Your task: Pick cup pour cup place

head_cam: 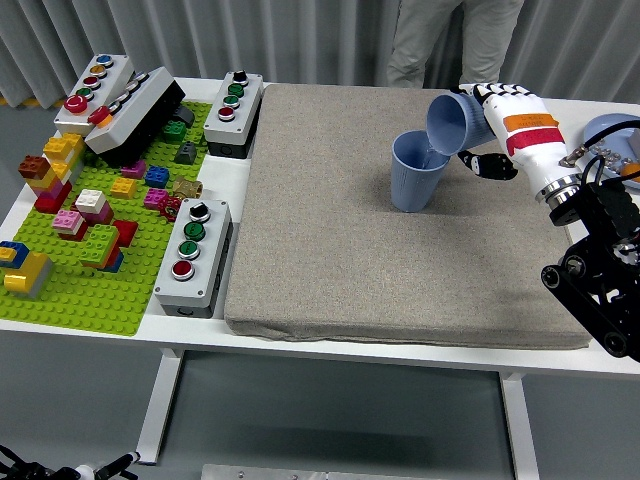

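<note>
Right now the right hand [497,125] is gripping a tilted blue cup [455,121], its fingers wrapping the cup's body and its mouth tipping down and leftward just over the rim of an upright blue cup [414,172]. That second cup is standing on the grey mat [330,240] covering the white table [262,340], toward the mat's far right part, while a person [450,40] is standing at the far side and a green brick baseplate [90,270] with button boxes [194,255] is lying well apart to the left.
</note>
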Available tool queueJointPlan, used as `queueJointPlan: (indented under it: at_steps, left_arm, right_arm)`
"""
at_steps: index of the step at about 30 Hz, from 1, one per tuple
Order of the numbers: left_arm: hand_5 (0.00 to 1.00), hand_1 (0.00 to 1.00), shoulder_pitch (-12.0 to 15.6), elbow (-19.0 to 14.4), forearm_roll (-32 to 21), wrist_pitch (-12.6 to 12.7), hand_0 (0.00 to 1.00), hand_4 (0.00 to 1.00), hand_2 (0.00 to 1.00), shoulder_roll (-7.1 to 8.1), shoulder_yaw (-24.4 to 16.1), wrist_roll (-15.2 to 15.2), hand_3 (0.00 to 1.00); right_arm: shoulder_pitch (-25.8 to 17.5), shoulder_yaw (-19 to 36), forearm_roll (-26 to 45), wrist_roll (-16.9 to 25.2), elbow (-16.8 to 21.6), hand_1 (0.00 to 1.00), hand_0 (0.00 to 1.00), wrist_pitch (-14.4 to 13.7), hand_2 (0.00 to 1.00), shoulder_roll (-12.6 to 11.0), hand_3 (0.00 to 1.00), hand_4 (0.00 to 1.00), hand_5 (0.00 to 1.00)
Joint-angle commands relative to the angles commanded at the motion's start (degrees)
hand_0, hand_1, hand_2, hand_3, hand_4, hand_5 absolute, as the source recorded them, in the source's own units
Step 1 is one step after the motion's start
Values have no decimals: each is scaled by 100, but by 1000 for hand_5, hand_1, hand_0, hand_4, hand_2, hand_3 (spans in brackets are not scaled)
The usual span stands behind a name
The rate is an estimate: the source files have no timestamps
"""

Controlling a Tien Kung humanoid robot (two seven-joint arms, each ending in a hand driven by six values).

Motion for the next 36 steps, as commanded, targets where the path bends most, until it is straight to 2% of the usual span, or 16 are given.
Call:
queueJointPlan:
  at_steps: [23,34,36]
  left_arm:
    - [998,845,-5,0,20,5,842,593,876,9,-22,1,779]
    - [998,845,-3,0,37,3,843,593,876,6,-47,7,779]
    - [998,845,-4,0,39,1,843,593,876,5,-48,9,779]
  right_arm:
    - [238,-294,-231,-327,142,652,780,-132,524,-178,568,687,89]
    - [235,-336,-223,-375,116,654,780,-180,525,-179,569,689,88]
    - [240,-341,-275,-415,117,654,780,-121,525,-178,569,689,88]
